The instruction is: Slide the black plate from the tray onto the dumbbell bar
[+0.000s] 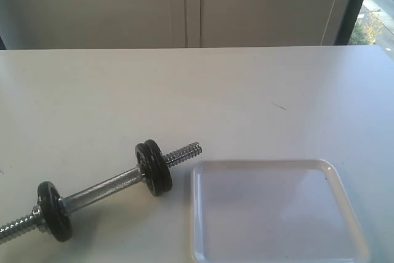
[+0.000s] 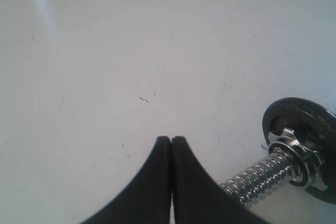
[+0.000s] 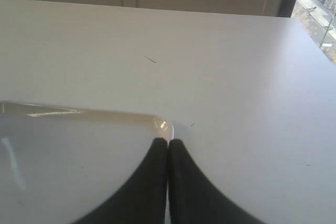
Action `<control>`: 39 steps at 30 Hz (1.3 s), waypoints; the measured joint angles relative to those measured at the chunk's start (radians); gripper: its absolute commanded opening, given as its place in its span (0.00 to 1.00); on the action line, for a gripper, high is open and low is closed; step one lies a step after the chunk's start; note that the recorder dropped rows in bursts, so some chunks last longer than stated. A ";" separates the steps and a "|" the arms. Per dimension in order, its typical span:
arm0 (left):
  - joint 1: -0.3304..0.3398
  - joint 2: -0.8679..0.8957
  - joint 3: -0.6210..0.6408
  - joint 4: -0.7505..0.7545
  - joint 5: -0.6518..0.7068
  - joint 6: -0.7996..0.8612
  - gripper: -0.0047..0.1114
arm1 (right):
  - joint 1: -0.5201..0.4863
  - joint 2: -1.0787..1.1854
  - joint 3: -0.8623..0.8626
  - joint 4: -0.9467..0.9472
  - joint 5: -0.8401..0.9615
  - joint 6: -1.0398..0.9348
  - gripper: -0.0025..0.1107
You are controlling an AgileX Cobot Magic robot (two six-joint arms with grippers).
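The dumbbell bar (image 1: 101,188) lies slanted on the white table at the lower left. Two black discs (image 1: 152,165) sit side by side near its right threaded end (image 1: 184,153), and one black disc (image 1: 54,210) sits near its left end. The translucent tray (image 1: 277,214) at the lower right holds nothing; no loose black plate shows in it. Neither gripper appears in the exterior view. My left gripper (image 2: 171,139) is shut and empty, beside the bar's threaded end (image 2: 262,178), collar nut (image 2: 294,150) and a black disc (image 2: 302,124). My right gripper (image 3: 168,141) is shut and empty over a tray (image 3: 79,156) corner.
The white table (image 1: 197,97) runs back to a pale wall. A window strip (image 1: 375,23) shows at the far right. The tray's rim lies close to the bar's right threaded end.
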 measured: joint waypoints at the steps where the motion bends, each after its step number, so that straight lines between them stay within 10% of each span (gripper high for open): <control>1: 0.000 0.000 0.000 0.000 0.000 0.000 0.04 | 0.016 0.000 0.000 0.000 0.000 0.000 0.02; 39: -0.079 0.000 0.000 0.002 0.000 0.000 0.04 | 0.029 0.000 0.000 0.000 -0.007 0.002 0.02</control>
